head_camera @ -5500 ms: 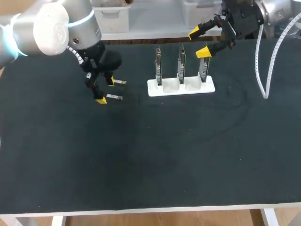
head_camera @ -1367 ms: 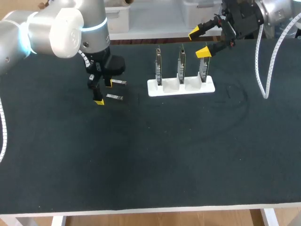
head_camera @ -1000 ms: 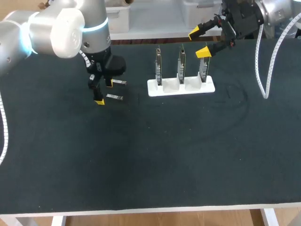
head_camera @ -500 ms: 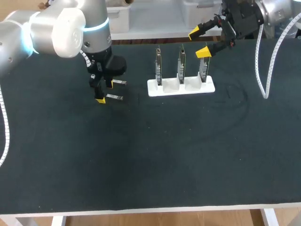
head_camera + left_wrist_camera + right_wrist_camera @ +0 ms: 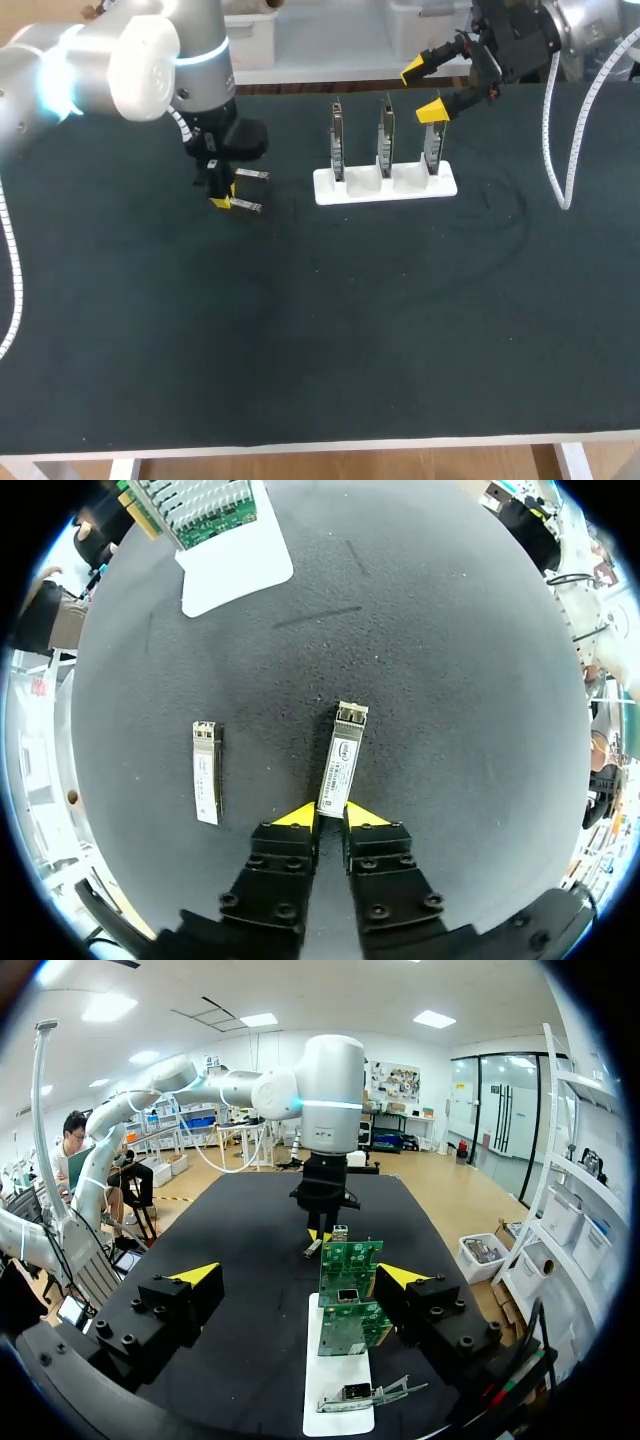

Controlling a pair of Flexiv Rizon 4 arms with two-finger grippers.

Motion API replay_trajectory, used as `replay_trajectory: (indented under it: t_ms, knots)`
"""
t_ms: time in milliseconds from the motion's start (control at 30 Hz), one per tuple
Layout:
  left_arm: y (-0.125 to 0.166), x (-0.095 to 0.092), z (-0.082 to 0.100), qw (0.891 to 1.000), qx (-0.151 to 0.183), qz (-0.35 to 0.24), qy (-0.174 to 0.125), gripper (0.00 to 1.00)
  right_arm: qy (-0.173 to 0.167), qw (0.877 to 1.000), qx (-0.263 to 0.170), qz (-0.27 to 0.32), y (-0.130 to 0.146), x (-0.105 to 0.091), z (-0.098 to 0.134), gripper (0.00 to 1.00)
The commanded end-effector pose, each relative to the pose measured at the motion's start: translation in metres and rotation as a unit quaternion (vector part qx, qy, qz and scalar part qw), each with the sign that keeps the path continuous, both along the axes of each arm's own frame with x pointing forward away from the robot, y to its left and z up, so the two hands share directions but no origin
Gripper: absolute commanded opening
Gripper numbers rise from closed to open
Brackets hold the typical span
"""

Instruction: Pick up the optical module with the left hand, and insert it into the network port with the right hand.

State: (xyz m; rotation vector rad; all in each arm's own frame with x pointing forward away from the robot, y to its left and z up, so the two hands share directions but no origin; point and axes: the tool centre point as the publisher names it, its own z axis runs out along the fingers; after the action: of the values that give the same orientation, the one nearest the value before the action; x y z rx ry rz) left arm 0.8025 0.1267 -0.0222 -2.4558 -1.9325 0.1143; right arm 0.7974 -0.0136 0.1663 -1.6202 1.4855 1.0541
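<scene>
Gripping optical module [image 5: 338, 760] at its near end, left fingers [image 5: 298, 817] narrow on it; lift straight off desk [image 5: 460, 680], keeping it level. Right fingers [image 5: 196, 1275] wide.

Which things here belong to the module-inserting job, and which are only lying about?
Job: left end effector, shut on a module; right end effector, open; circuit boards in white stand.
Lying about: second module beside the first; white cable.
</scene>
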Motion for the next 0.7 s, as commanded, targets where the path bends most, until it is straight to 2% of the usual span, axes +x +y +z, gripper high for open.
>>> replay_trajectory:
  t_ms: [33,167,300,500,700]
  knots:
    - [0.002,0.004,-0.005,1.000,-0.003,0.002,0.006,0.00,0.000,1.000,0.000,0.001,0.000,0.001,0.000,1.00]
    - [0.003,0.006,-0.002,1.000,-0.014,0.005,-0.002,0.00,0.000,1.000,0.000,0.001,0.000,0.001,0.000,1.00]
    - [0.007,0.010,0.006,0.997,-0.073,0.028,-0.018,0.00,0.000,1.000,0.000,0.001,0.000,0.001,0.000,1.00]
    - [0.010,0.015,0.021,0.991,-0.115,0.041,-0.049,0.00,0.000,1.000,0.000,0.001,0.000,0.001,0.000,1.00]
    - [0.006,0.016,0.036,0.979,-0.188,0.032,-0.074,0.00,0.000,1.000,0.000,0.001,0.000,0.001,0.000,1.00]
